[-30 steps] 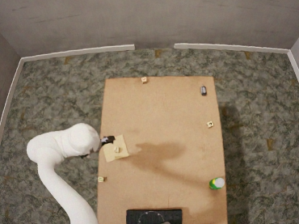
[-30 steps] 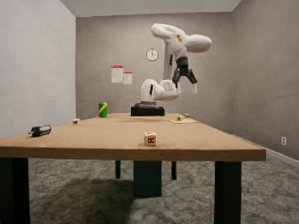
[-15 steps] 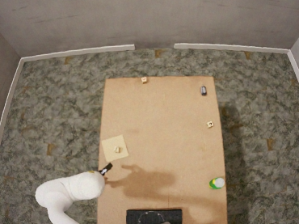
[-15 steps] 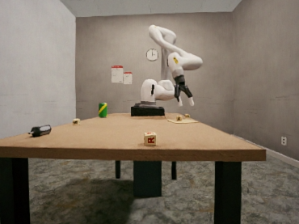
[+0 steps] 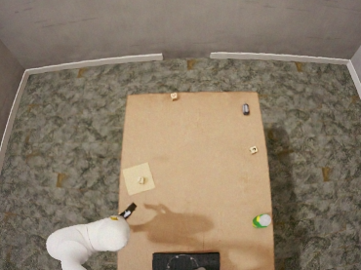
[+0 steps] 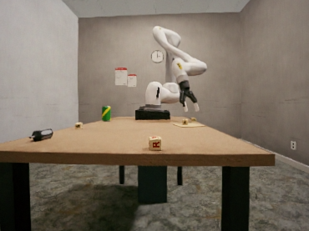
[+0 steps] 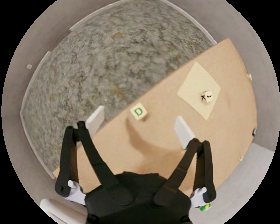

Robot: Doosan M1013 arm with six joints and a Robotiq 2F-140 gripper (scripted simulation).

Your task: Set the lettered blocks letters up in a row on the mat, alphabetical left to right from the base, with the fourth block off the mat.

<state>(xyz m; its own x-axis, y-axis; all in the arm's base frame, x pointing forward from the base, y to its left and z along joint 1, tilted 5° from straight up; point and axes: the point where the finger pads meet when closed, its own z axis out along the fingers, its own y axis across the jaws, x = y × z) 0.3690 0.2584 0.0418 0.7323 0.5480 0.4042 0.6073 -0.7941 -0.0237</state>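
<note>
My gripper (image 5: 129,211) (image 6: 191,108) (image 7: 140,117) is open and empty, high above the table's edge near a block with a green D on top (image 7: 138,111); this block is also in the exterior view (image 6: 194,119) and hidden in the top view. A second block (image 5: 140,180) (image 6: 184,121) (image 7: 206,96) sits on the pale yellow mat (image 5: 146,169) (image 6: 195,125) (image 7: 196,80), with a dark mark I cannot read surely. A third block (image 5: 174,96) (image 6: 154,143) stands at the far edge, red R on its side. A fourth block (image 5: 254,149) (image 6: 78,125) lies at the right in the top view.
A green can (image 5: 261,220) (image 6: 106,113) (image 7: 205,206) stands near the table's right edge in the top view. A dark bottle-like object (image 5: 246,109) (image 6: 42,134) lies near the far right corner. The black robot base plate (image 5: 161,260) (image 6: 152,114) is at the near end.
</note>
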